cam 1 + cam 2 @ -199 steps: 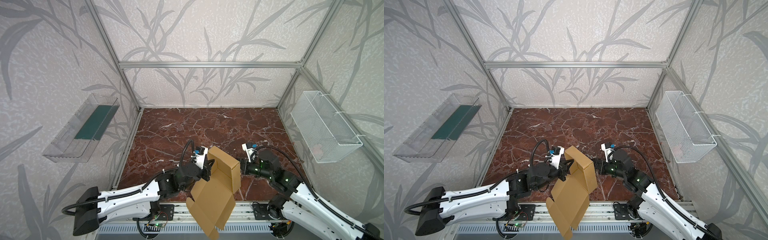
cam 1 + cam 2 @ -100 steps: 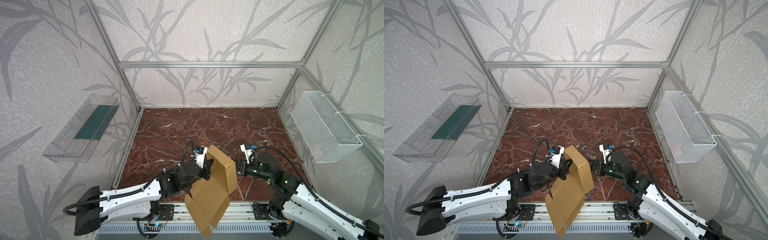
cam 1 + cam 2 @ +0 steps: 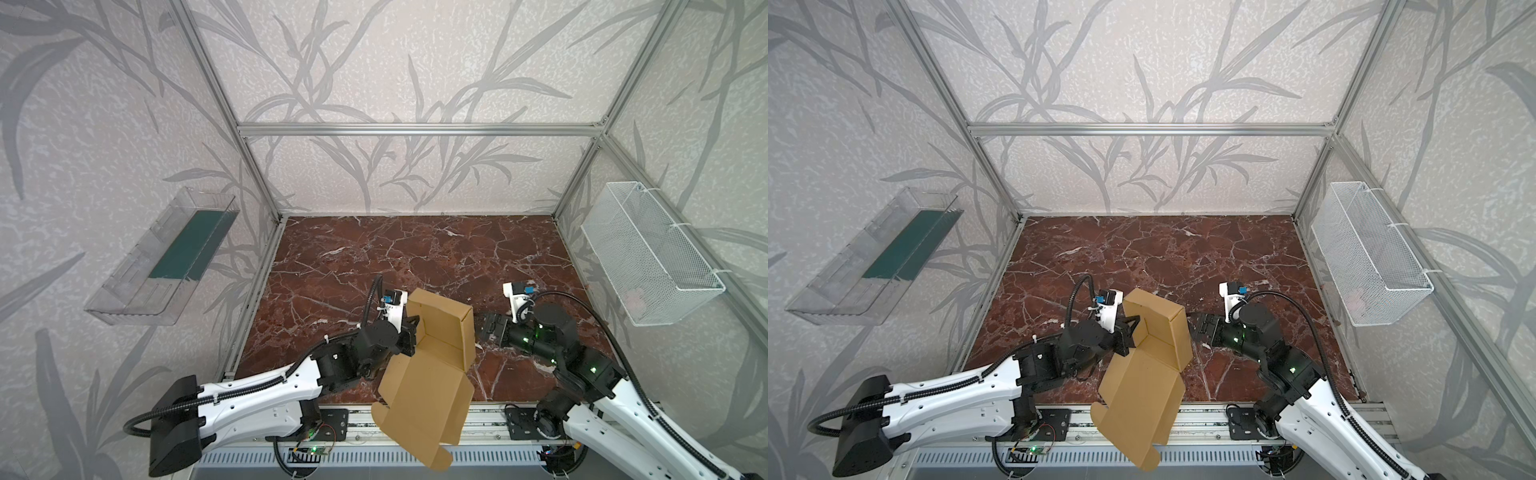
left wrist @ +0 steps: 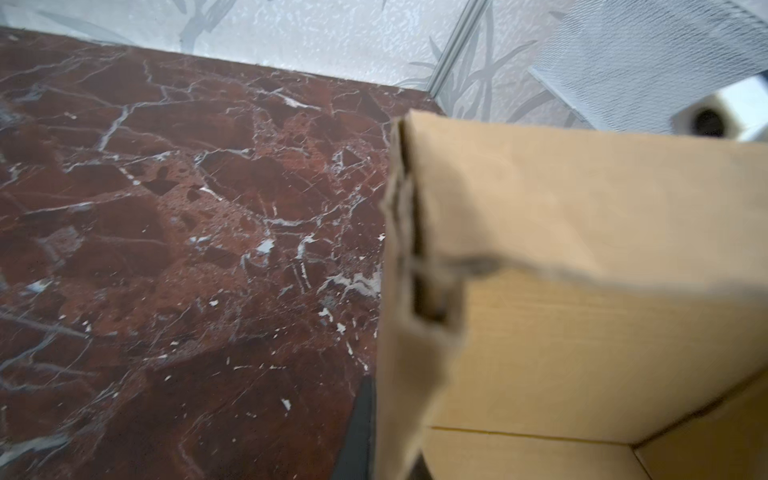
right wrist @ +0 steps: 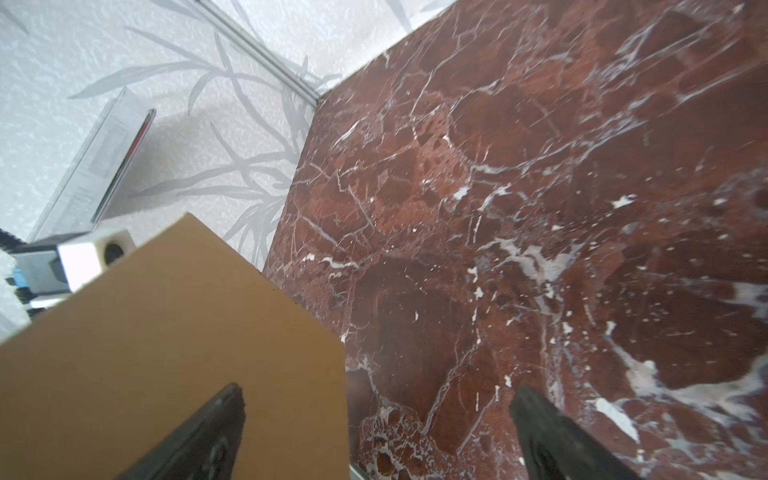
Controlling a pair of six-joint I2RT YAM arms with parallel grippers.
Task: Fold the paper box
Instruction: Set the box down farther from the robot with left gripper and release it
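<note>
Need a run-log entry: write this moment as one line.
left tool shut on paper box | right tool open beside it | fold unfinished

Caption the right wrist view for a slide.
Open right gripper facing an edge of the paper box, above the red marble table.

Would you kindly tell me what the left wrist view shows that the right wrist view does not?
Only the left wrist view: the hollow inside of the paper box, with a crease and a slit, plus the white wire basket on the wall. Only the right wrist view: the box's plain outer face, the right gripper with fingers spread wide, and the clear tray. Both: the box and the red marble table.
</note>
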